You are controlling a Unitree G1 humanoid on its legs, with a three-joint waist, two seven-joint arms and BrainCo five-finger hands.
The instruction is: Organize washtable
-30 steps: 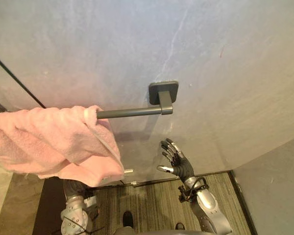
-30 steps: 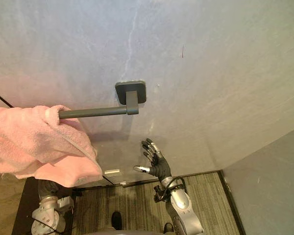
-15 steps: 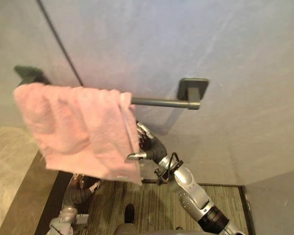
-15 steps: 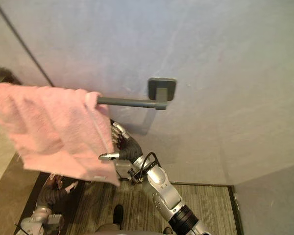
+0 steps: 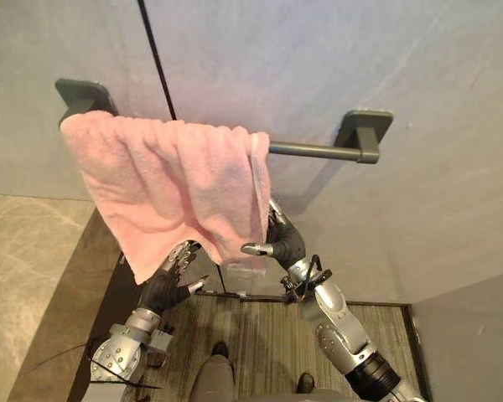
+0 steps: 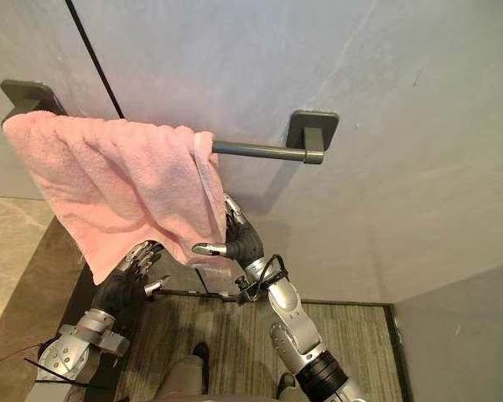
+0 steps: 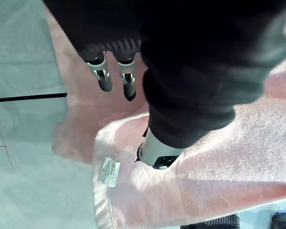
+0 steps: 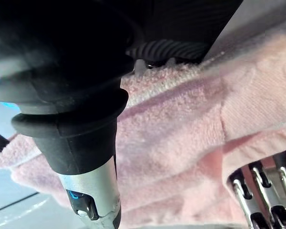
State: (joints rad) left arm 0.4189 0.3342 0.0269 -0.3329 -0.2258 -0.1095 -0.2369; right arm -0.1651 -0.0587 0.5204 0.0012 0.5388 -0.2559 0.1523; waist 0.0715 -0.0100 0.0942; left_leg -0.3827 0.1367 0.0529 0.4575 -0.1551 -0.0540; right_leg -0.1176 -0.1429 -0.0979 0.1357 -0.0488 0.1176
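Pink terry towel [image 5: 176, 184] hung over the dark grey towel bar [image 5: 314, 152] on the grey wall [image 5: 318, 50]. It was bunched toward the bar's left end, right up against the left bracket [image 5: 82, 92]. Its lower hem sloped, with one corner drooping low on the left, so it sat skewed rather than square. At the far left I could see the beige marble surface [image 5: 25, 276].

My left hand [image 5: 174, 270] sat just beneath that low corner, fingers loosely extended toward the hem and thumb held apart, gripping nothing. In the left wrist view the thumb lay beside the corner carrying the sewn-in label [image 7: 109, 171]. Further right, my right hand [image 5: 283, 241] was at the towel's right edge. Its fingers pointed roughly level toward the wall behind the cloth and its thumb pointed out in front, so the edge passed between them unpinched. Beyond it the bar ran bare to the right bracket [image 5: 365, 130].

I judged the towel light, soft and limp. Its nap looked easy to grip, but it seemed ready to slide along or off the smooth bar if tugged from one side. I'd take it by the hem near the two lower corners, one hand each, and pull evenly.
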